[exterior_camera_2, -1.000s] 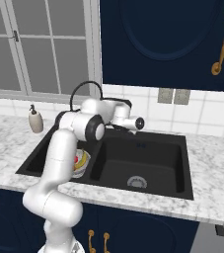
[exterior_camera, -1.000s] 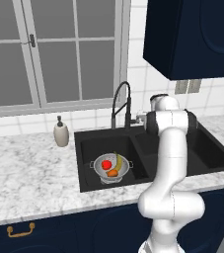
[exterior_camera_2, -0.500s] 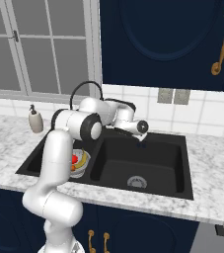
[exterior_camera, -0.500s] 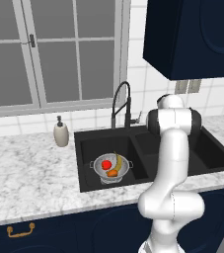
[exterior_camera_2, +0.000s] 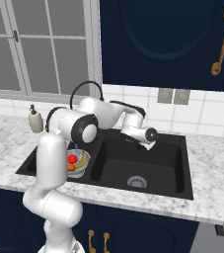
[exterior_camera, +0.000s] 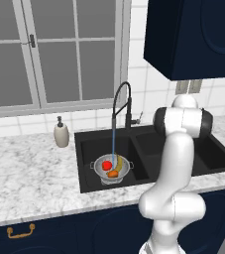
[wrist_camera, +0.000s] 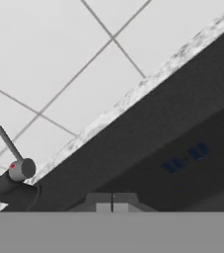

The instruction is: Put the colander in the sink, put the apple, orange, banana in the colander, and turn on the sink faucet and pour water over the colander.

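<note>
Now that the water [exterior_camera: 113, 144] runs, a thin blue stream drops from the faucet [exterior_camera: 121, 106] spout straight into the colander [exterior_camera: 112, 169], which sits in the left basin of the sink [exterior_camera: 91, 149]. A sec ago no stream showed under the spout; it does now. So the tap is on and water is landing on the fruit, and judging by that the last step looks done or very nearly.

In the colander: apple [exterior_camera: 106, 164] at approx 10 o'clock, banana [exterior_camera: 120, 162] along the rim at 2, orange [exterior_camera: 113, 173] at 6. All three sit inside the bowl, none on the counter. In the right base view only the colander's left edge is hidden behind the arm, w/ apple [exterior_camera_2: 72, 158], orange and banana all showing.

The gripper [exterior_camera_2: 152, 143] has pulled away from the faucet since a sec ago and now hangs over the right basin, at approx 3 o'clock from the tap, fingers pressed together w/ nothing between them. In the hand view the fingertips meet at the bottom edge, and the faucet lever [wrist_camera: 14, 154] shows at 9 o'clock, apart from them.

Soap dispenser [exterior_camera: 61, 133] stands on the counter at 9 o'clock of the sink, untouched. What's left, I'd judge: maybe just let it pour.
</note>
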